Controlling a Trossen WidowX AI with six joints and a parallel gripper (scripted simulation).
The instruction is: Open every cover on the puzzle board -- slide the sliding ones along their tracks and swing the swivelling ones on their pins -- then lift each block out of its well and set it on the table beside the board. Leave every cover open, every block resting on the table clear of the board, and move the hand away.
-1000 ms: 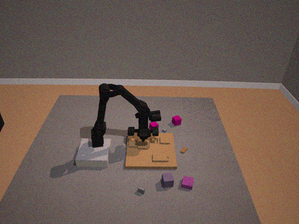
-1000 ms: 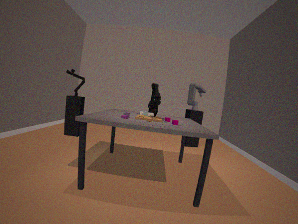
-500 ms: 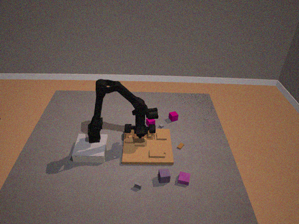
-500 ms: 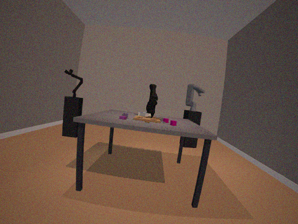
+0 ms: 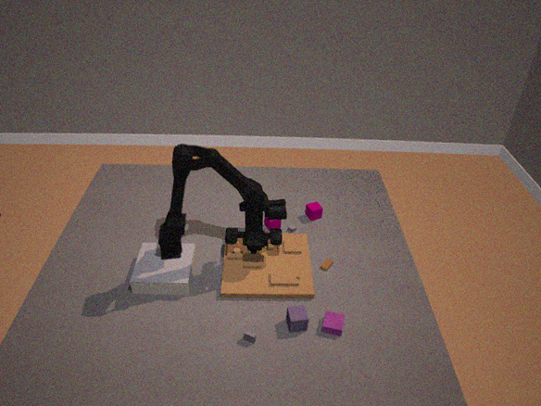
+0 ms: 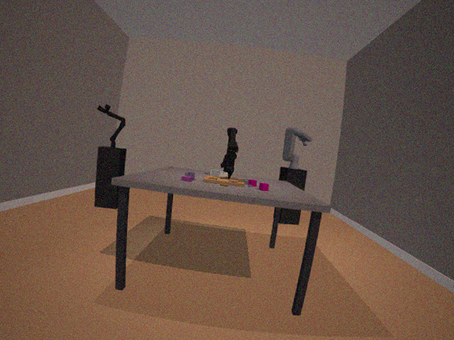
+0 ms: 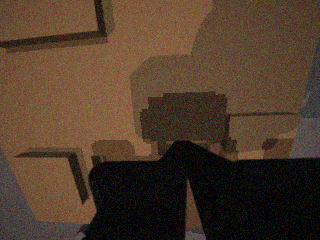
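Observation:
The wooden puzzle board (image 5: 255, 286) (image 7: 50, 100) lies on the grey table. My gripper (image 5: 253, 250) (image 7: 180, 143) is shut and empty, pointing down low over the board's back left part. One cover (image 5: 284, 279) (image 7: 45, 20) is at the front right, another cover (image 5: 291, 247) (image 7: 47, 177) at the back right. A third cover (image 5: 253, 262) is just in front of the fingertips. The fingers hide part of the board behind them. A purple block (image 5: 297, 318) and a pink block (image 5: 333, 323) lie in front of the board. Two magenta blocks (image 5: 314, 211) (image 5: 273, 223) stand behind it.
The arm's base stands on a white box (image 5: 162, 277) left of the board. A small orange piece (image 5: 326, 265) lies right of the board. One small grey piece (image 5: 249, 336) lies in front of the board and another (image 5: 291, 229) behind it.

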